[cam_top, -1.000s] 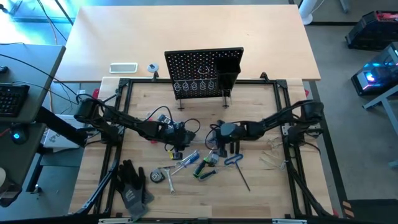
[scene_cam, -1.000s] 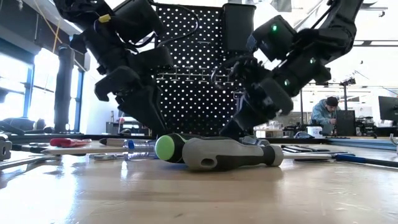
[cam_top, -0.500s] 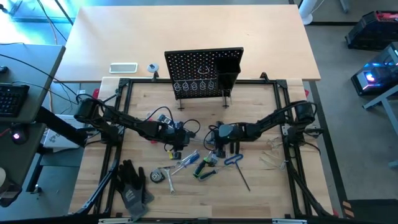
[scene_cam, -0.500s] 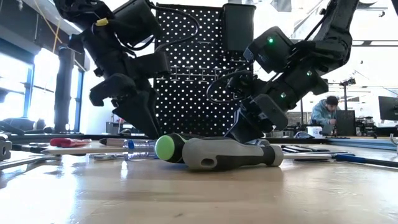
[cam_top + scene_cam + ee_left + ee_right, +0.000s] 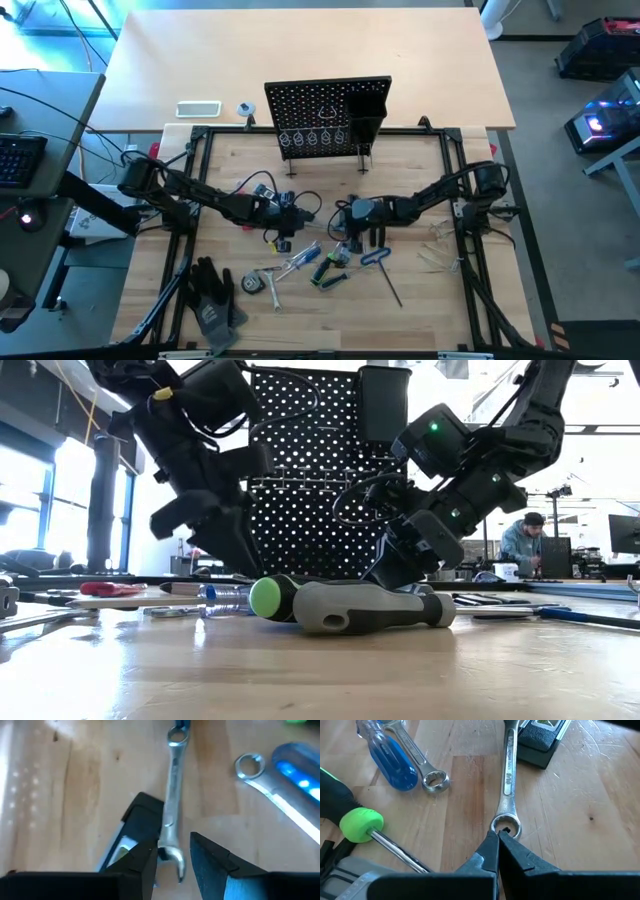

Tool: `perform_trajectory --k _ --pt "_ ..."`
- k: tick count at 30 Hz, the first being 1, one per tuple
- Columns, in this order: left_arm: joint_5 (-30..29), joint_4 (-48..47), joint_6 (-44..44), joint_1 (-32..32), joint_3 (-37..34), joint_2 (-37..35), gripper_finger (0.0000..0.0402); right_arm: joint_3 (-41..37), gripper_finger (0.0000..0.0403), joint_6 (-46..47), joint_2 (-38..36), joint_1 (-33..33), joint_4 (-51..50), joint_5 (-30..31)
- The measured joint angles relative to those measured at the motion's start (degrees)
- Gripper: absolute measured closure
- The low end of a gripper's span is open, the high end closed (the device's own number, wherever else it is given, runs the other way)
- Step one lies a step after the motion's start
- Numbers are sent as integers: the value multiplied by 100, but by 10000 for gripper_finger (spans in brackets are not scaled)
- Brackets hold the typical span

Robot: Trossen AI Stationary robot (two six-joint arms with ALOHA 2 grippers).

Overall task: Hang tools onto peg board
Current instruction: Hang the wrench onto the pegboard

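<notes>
Wrench (image 5: 171, 810): silver, flat on the worktop (image 5: 420, 310) mid-area, among scattered tools (image 5: 310, 265).
Left gripper (image 5: 172, 857): low over the wrench's open end, jaws partly apart, one on each side of it.
Right gripper (image 5: 498, 842): jaws closed, tips at the wrench's ring end.
Peg board (image 5: 320, 115): upright at the worktop's far edge.
Gloves (image 5: 212, 295): near-left corner.
</notes>
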Motion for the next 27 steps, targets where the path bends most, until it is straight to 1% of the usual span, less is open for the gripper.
perform_trajectory --k 5,10,14,17,20,23,25,27 --pt "-477 -218 372 0 0 7 293 -1 403 0 0 -73 2 -141" --pt "-453 -270 536 0 0 7 293 -7 403 -4 4 -95 26 -191" --pt "-726 -241 723 -9 0 7 293 -10 403 -4 9 -132 48 -247" --pt "-748 -235 990 -9 0 7 290 -11 403 -1 11 -165 59 -305" --pt "-747 -202 1147 -9 0 30 269 -12 403 -2 11 -173 64 -326" --pt "-728 -138 1171 1 0 68 229 -12 403 -1 11 -173 68 -324" --pt "-585 -60 1189 42 0 73 204 -14 403 -1 11 -173 84 -324" --pt "-345 115 1200 109 0 73 189 -14 403 -1 15 -175 110 -328"
